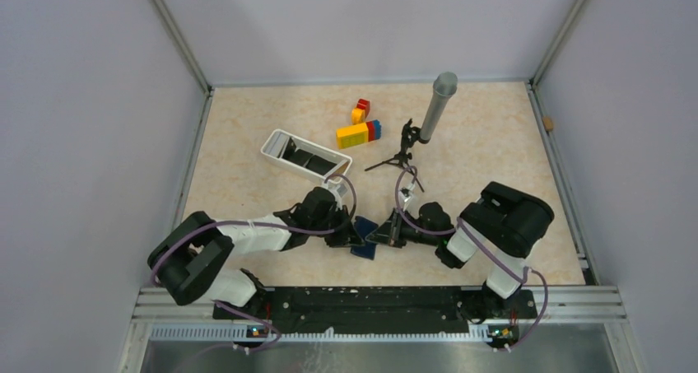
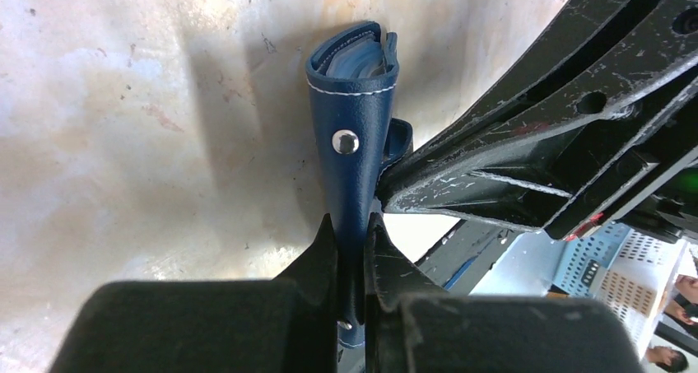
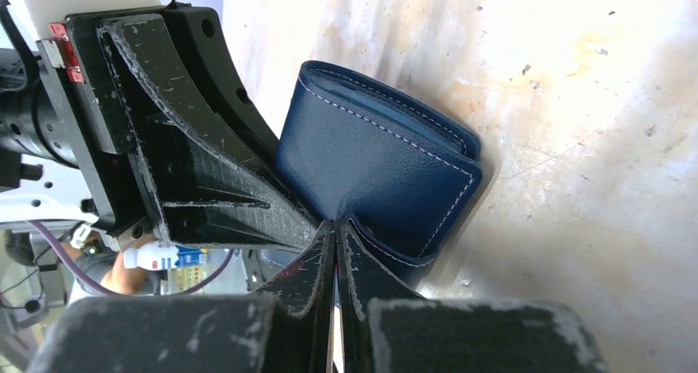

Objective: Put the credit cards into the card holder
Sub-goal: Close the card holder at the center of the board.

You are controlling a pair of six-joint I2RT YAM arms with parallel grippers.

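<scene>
**Two arms, one wallet, pinched from both sides**

Both arms had met at the middle of the table (image 1: 494, 142), near their own bases, with the card holder (image 3: 370, 167) between them. The left gripper (image 2: 352, 225) was clamped on one navy flap, and the leather ran straight up out of its fingers, so the wallet stood on edge instead of lying flat. The right gripper (image 3: 336, 225) came in from the opposite side with its fingers pressed fully together, tips against the other flap. I could not tell whether it had nipped a thin layer. I judged the point of taking it from two sides was to peel the fold apart and expose the pockets. It was not open yet: the flaps lay close, with only grey-blue layers peeking out at the top edge.

The credit cards (image 1: 317, 162) appeared to be waiting in the white tray (image 1: 272, 146), well apart from the wallet, farther up the table on the left.

By my count:
- one card holder, with two metal studs (image 2: 345, 142)
- two dark patches in the tray, though I could not say how many cards they made
- one tray
- two clusters of toy bricks (image 1: 358, 134)
- one grey tube on a small tripod (image 1: 436, 101)
</scene>
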